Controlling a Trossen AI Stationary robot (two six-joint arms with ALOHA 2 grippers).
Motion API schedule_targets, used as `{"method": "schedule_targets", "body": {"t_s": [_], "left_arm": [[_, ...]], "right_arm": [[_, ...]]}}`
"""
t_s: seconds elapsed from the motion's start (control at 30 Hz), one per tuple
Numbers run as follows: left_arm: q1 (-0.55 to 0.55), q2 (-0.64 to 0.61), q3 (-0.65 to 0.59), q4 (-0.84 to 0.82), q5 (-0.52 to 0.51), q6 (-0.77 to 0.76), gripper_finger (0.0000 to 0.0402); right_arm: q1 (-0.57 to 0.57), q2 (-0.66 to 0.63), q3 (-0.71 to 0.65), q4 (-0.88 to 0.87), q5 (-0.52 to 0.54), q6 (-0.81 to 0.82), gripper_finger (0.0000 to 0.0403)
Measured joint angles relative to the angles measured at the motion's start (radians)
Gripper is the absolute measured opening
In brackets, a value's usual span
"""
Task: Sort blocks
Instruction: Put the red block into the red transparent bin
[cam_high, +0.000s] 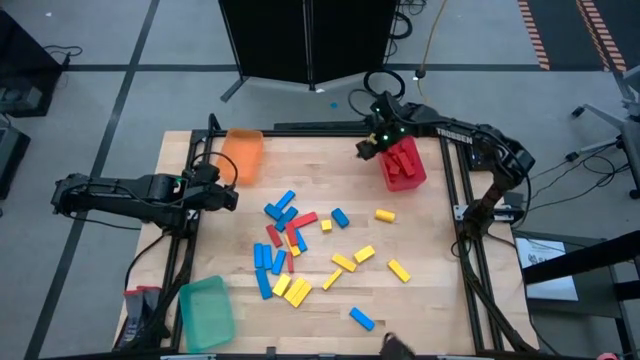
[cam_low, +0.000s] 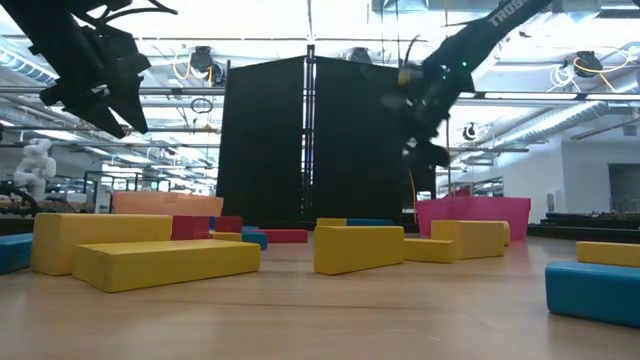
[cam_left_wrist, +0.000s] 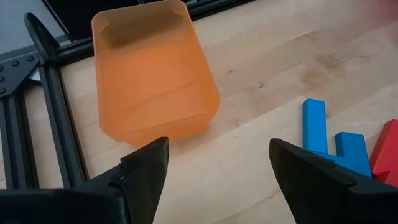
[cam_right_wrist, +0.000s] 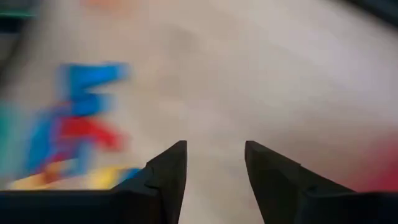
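Wooden desk (cam_high: 420, 300) inside a dark frame, three trays on it. Red tray (cam_high: 404, 163) at the far right part, a few red bricks lying in it. Orange tray (cam_high: 242, 155) at the far left, see-through, nothing visible inside from the left wrist view. Green tray (cam_high: 206, 311) at the near left corner.

Blocks (cam_high: 300, 245) scattered loose over the middle of the desk: a tight bunch of blue and red ones left of centre, yellow ones mostly toward the near side and the right. One yellow brick (cam_high: 385, 215) alone just near the red tray, another (cam_high: 399, 270) farther toward the near right. A single blue brick (cam_high: 361, 319) well apart at the near edge. From desk height, big yellow bricks in the foreground, a blue one at the right edge.

Right claw (cam_high: 368, 147) raised off the desk, just beside the far-left corner of the red tray. Fingers (cam_right_wrist: 166, 176) parted, a clear gap between them, nothing in it: released.

Left claw (cam_high: 228, 198) at the left edge of the desk, near the orange tray, pointing toward the block pile. Fingers (cam_left_wrist: 148, 171) spread wide, bare wood between them, gripping nothing. Orange tray straight ahead of it, two blue bricks and a red one off to the side.
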Motion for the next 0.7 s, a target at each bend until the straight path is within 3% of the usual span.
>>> {"method": "schedule_targets", "body": {"t_s": [0.1,0.17,0.4,0.57,0.7], "left_arm": [[0.000,0.000,0.000,0.000,0.000,0.000,0.0285],[0.000,0.000,0.000,0.000,-0.001,0.000,0.0285],[0.000,0.000,0.000,0.002,-0.001,0.000,0.0285],[0.000,0.000,0.000,0.004,-0.001,0.000,0.0285],[0.000,0.000,0.000,0.004,-0.001,0.000,0.0285]], "right_arm": [[0.093,-0.005,0.000,0.105,-0.182,0.033,0.0162],[0.181,-0.005,0.000,0.176,-0.209,0.038,0.0170],[0.445,0.029,0.000,0.430,0.061,-0.050,0.0206],[0.523,0.070,0.002,0.491,0.210,-0.115,0.0215],[0.567,0.112,0.004,0.510,0.262,-0.216,0.0216]]}}
